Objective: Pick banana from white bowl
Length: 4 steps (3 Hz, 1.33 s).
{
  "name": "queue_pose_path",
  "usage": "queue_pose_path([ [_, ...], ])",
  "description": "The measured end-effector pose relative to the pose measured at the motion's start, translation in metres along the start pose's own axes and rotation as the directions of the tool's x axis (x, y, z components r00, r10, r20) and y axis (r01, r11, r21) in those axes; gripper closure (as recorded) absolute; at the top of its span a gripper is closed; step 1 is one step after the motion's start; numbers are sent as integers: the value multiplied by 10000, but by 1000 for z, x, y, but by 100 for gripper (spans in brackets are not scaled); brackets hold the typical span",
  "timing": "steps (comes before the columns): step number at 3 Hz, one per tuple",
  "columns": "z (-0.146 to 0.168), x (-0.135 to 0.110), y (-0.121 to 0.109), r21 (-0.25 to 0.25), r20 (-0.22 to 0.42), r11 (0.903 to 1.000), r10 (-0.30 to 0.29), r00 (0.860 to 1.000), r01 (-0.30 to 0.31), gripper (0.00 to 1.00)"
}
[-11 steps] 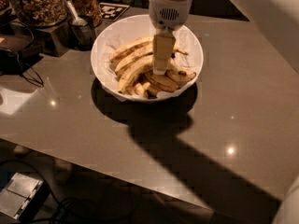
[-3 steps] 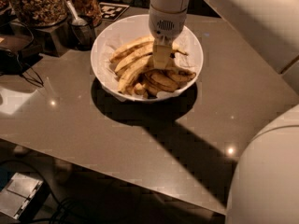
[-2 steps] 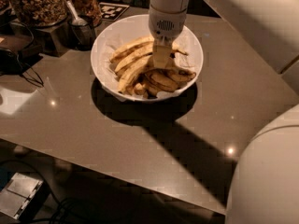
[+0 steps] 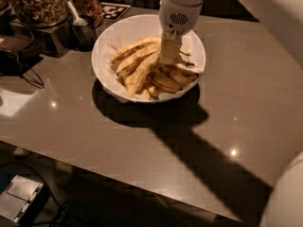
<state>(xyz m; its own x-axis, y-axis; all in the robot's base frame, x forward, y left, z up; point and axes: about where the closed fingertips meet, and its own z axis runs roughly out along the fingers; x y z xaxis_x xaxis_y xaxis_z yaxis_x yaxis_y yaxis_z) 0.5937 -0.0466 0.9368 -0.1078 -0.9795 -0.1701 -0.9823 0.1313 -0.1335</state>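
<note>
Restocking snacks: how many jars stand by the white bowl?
2: a large jar at the far-left edge, a smaller jar between it and the white bowl; others may be hidden. The gripper is inside the bowl.

We can read no words, brands or numbers anywhere. The one sign we see is a flat black-and-white square-patterned marker card [image 4: 115, 9] lying on the grey desk [image 4: 246, 93], just behind the wide white round bowl [image 4: 106, 46]. The white arm's tool [image 4: 169, 51], lowered into that bowl, shows us only a small round dotted grille above it.
</note>
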Motion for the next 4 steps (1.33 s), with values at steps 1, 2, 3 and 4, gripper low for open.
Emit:
queue_pose_path([
  [1,-33,6,14,366,1034,9988,-361,9940,324,100],
  [2,-50,12,22,497,1538,9978,-506,9868,434,100],
  [3,-61,12,27,551,1917,9962,-764,9785,670,100],
  [4,-71,11,31,580,2316,9932,-1118,9664,1010,100],
])
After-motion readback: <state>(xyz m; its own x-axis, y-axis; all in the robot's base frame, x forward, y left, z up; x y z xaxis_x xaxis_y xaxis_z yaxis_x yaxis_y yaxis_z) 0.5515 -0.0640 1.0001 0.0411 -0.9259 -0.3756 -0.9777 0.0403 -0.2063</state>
